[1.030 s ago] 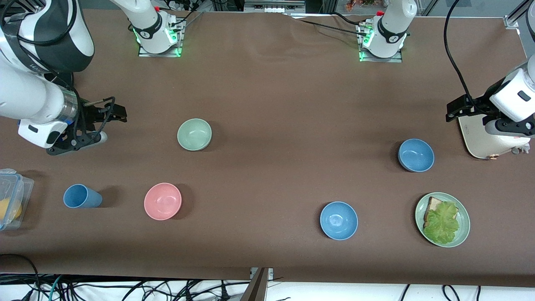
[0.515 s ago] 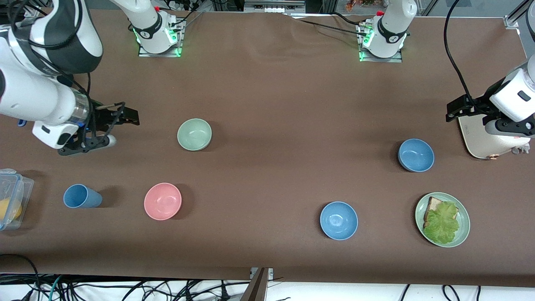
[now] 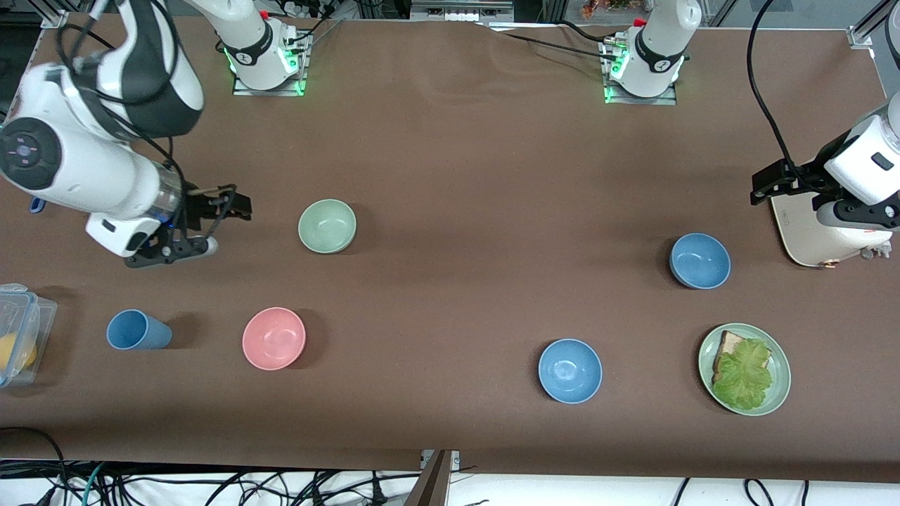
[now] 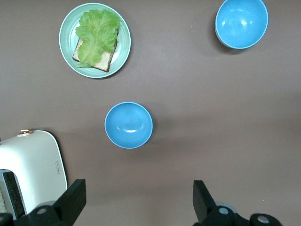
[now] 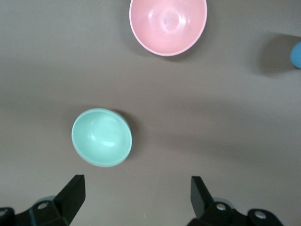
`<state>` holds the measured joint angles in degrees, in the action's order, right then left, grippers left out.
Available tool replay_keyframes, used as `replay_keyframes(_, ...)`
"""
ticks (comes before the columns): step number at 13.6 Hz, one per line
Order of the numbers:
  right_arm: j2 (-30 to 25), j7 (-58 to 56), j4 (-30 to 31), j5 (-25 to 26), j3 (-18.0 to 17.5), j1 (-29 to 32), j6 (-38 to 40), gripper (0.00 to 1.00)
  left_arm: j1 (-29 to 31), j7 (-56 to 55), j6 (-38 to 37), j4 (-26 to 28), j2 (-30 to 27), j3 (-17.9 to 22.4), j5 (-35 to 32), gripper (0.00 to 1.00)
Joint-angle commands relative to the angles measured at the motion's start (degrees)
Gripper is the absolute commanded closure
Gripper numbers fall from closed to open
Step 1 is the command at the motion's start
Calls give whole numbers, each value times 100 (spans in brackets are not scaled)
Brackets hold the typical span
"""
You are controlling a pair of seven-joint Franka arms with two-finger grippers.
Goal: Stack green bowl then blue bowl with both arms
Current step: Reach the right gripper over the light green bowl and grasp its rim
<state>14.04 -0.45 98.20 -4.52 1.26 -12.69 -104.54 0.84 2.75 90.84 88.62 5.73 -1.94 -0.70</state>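
The right tool [image 3: 223,226], fingers spread and empty, hung just beside the green bowl [image 3: 327,225], which sat toward the counter's middle. The left tool [image 4: 136,207], also spread, waited near the blue bowl [image 3: 699,261].

A pink bowl [image 3: 273,338] is set upright toward the right arm's end, w/ a blue cup [image 3: 138,330] laid beside it & a clear lidded box [image 3: 20,333] at the table edge. A brighter blue bowl [image 3: 569,370] is seen nearer the front camera, beside a green plate [image 3: 779,383] w/ bread & lettuce [image 3: 744,371]. A white toaster [image 3: 815,239] is partly hidden
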Motion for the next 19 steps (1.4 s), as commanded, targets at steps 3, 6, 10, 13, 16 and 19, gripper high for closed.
replay_keyframes(3,-60,598,1946,48,-468,-49,-2444,1,4,15,-67,23,-63,27,114,0)
replay_keyframes(6,81,599,2606,48,-478,-102,-3246,1,4,15,-67,23,-63,27,114,0)
replay_keyframes(10,107,607,3160,39,-486,-128,-3940,6,4,15,-67,23,-72,27,114,0)
replay_keyframes(13,300,625,3223,39,-539,-137,-4188,16,4,15,-76,23,-63,27,114,0)
replay_keyframes(16,450,1029,3267,39,-776,-137,-4425,26,4,15,-67,23,-63,27,114,0)
replay_keyframes(19,476,1029,3258,39,-785,-137,-4435,66,4,15,-76,23,-63,27,114,0)
